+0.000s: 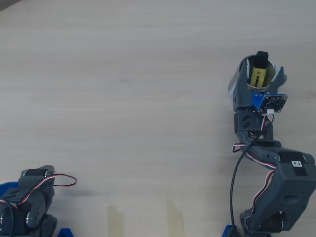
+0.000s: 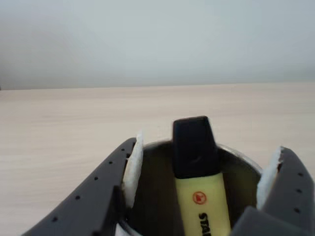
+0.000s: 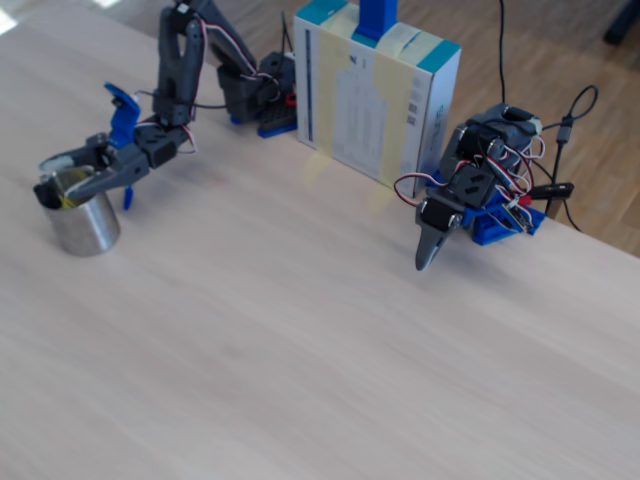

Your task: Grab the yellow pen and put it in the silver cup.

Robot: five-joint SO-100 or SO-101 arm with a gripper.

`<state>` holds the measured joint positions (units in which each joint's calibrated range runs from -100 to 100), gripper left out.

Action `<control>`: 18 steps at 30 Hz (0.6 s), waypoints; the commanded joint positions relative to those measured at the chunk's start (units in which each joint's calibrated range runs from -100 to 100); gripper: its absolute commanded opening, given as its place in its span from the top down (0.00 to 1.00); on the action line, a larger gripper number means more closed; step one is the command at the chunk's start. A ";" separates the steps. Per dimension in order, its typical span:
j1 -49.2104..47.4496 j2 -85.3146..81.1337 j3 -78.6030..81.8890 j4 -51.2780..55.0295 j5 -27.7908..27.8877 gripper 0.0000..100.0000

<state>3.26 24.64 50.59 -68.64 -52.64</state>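
The yellow pen (image 2: 201,182), a fluorescent-yellow highlighter with a black cap, stands cap-up inside the silver cup (image 2: 239,156). In the overhead view the pen (image 1: 258,74) leans in the cup (image 1: 231,87) at the right side of the table. My gripper (image 2: 208,147) is open. Its two dark fingers with white pads straddle the cup's rim, one each side, and do not touch the pen. The overhead view shows the gripper (image 1: 262,66) over the cup. In the fixed view the gripper (image 3: 58,180) hovers at the top of the cup (image 3: 88,225) at far left.
A second arm (image 3: 455,200) sits folded at the right in the fixed view and at bottom left in the overhead view (image 1: 29,202). A white-and-teal box (image 3: 375,95) stands at the table's back. Two tape strips (image 1: 116,219) run down the box.
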 commanded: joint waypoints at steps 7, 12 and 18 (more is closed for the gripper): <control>-0.29 -7.35 0.34 7.94 -0.47 0.59; -1.34 -9.51 0.43 8.97 -0.78 0.58; -2.74 -14.91 0.43 17.21 -2.34 0.59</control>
<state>1.34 14.80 50.68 -54.18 -54.69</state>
